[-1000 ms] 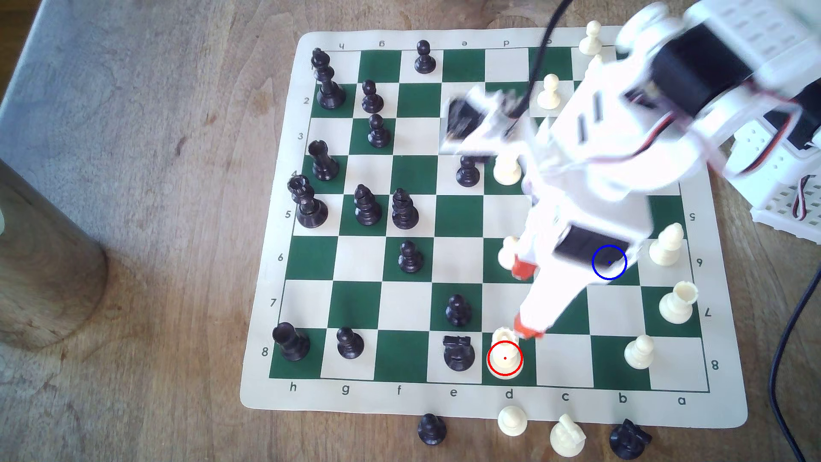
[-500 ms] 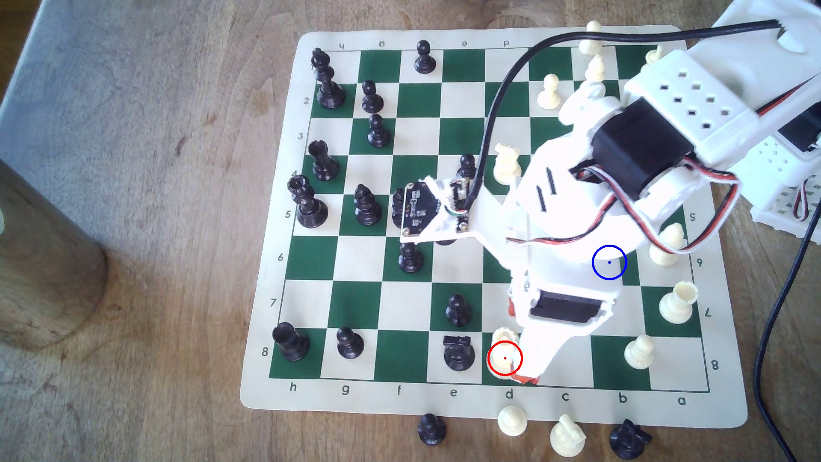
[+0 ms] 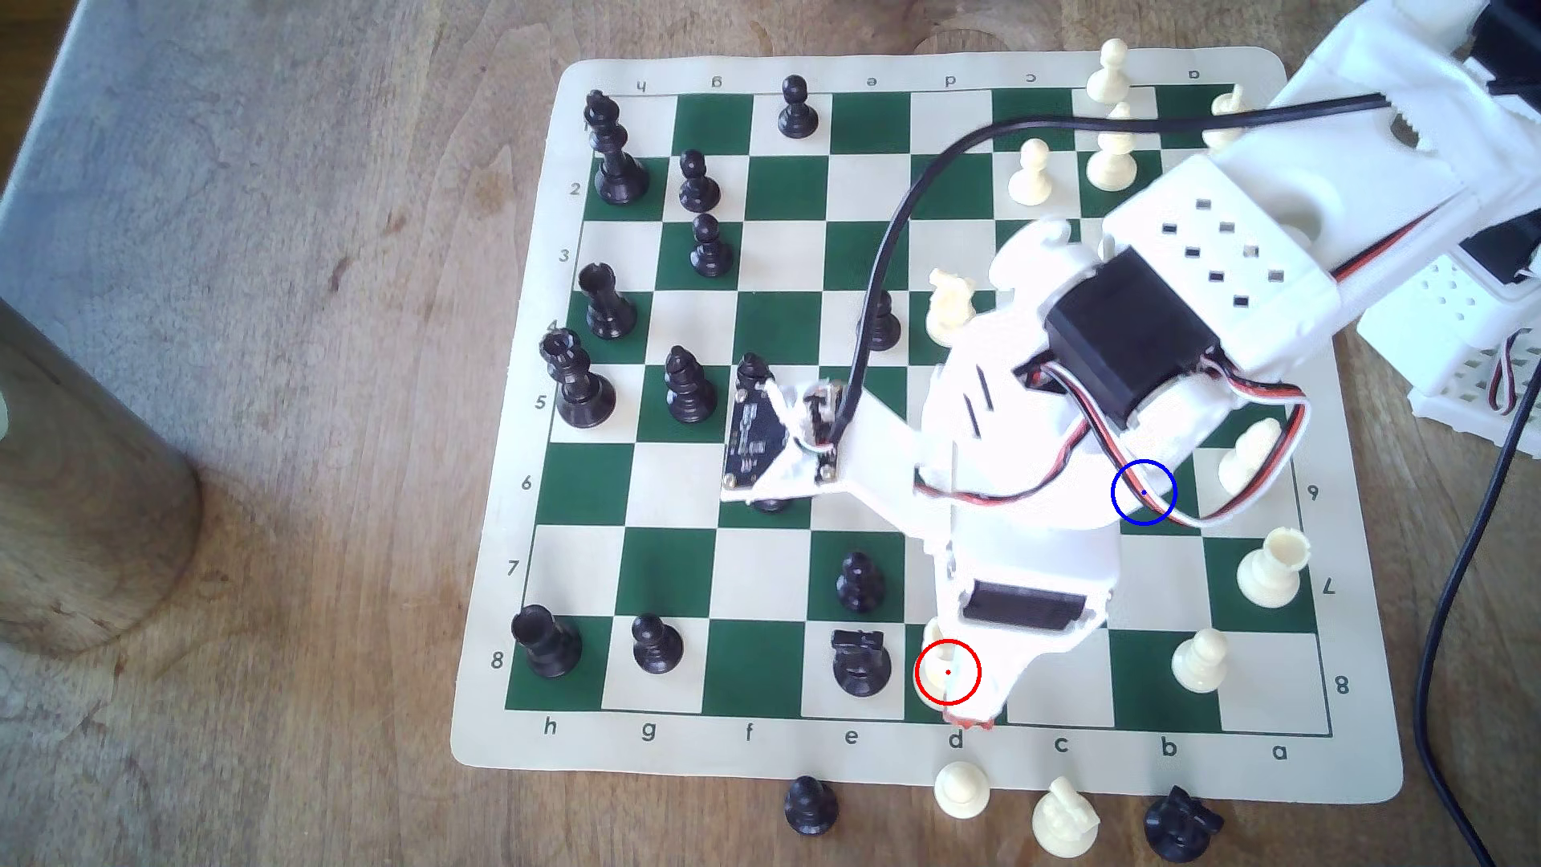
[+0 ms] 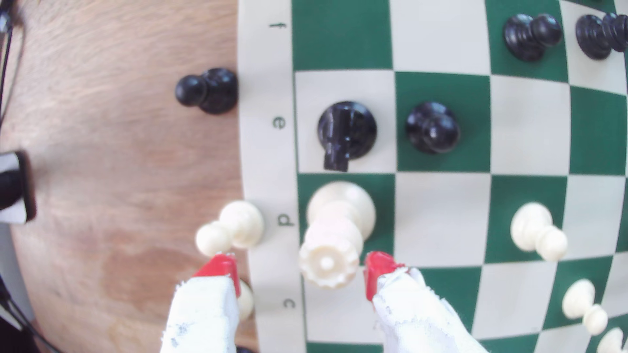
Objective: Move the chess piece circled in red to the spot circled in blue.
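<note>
A: Plastic, cream, rigid. The queen [image 4: 334, 234] looks light and a bit slick, upright on the green d8 square, lower centre of the exterior view under the red ring.

B: Claw [image 4: 300, 268]?

A: Jaws wide, red tips either side of the coronet, not touching it.

B: Grab where?

A: I'd take the stem under the spiky crown; black knight [image 4: 346, 130] is next door. Blue-ringed square [image 3: 1143, 493] sits middle right, under the arm.

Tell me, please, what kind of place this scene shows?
Probably a home or hobby workbench, not a factory. A roll-up chess mat lies on a worn wooden table, and a small white 3D-printed arm with loose wiring holds its open end effector around a cream queen.
</note>
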{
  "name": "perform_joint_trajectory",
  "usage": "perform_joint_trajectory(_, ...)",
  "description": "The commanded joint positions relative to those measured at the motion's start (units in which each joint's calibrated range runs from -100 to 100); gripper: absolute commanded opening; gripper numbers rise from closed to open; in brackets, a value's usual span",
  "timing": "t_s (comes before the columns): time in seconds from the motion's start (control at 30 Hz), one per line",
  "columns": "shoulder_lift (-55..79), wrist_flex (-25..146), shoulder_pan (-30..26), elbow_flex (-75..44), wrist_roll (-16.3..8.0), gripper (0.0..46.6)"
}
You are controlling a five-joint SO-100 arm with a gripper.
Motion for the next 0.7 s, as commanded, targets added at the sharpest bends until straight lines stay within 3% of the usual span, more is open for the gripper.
perform_joint_trajectory(0.0,-0.81,-1.17,-0.20,-4.93,-0.39,20.3)
perform_joint_trajectory(0.67,1.14,-1.83,0.34,-5.11,-0.34,17.3)
